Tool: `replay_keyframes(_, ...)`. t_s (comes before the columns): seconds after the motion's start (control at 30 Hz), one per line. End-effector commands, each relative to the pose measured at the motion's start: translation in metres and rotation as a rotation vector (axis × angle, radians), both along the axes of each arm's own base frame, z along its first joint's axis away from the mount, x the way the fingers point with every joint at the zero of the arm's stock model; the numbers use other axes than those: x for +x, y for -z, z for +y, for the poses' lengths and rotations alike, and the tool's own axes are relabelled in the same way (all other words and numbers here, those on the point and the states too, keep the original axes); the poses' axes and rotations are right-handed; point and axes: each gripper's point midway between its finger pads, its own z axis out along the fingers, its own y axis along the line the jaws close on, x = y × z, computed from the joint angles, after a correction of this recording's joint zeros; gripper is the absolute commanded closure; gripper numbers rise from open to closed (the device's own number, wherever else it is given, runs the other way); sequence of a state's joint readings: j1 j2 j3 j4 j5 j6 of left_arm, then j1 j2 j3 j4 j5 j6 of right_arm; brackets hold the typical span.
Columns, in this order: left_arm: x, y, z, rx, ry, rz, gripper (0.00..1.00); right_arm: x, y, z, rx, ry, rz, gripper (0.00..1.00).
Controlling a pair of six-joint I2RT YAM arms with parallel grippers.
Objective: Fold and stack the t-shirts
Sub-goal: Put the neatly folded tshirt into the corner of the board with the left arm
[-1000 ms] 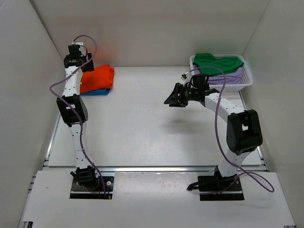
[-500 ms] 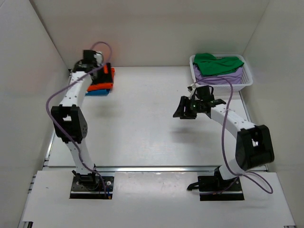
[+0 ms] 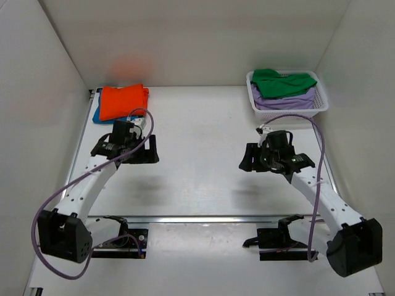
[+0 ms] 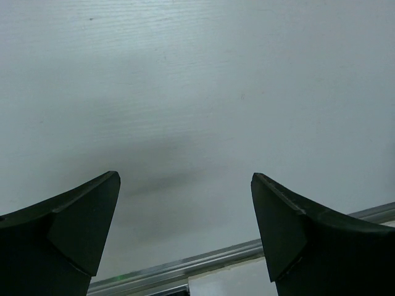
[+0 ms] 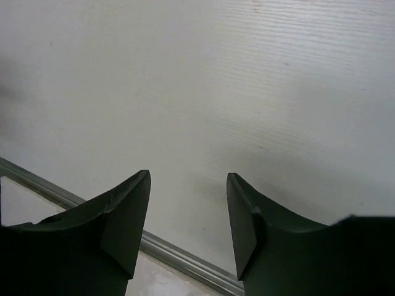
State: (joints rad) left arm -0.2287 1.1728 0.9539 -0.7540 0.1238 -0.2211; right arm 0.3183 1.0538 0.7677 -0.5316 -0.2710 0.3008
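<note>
The far-right basket (image 3: 289, 110) holds the green t-shirt (image 3: 281, 82) over the lavender one (image 3: 290, 100); the orange t-shirt (image 3: 122, 100) lies folded on the blue one (image 3: 97, 116), far left corner. Nearer, over the table (image 3: 197, 123), the left gripper (image 3: 152, 150) gapes wide, the right gripper (image 3: 245, 158) half-spread, both empty, well apart.

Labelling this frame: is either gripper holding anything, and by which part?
Nothing is held. The left gripper and right gripper both stand open and empty.
</note>
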Motion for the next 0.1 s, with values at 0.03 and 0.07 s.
replay_keyframes(0.03,-0.018,0.011,0.013,0.064,-0.017,0.027,0.01,-0.005,-0.012,-0.023,-0.066,0.035,-0.068,0.50)
replay_keyframes(0.07,-0.020,0.014,0.018,0.092,-0.033,0.027,0.01,-0.007,-0.015,-0.026,-0.070,0.041,-0.080,0.50)
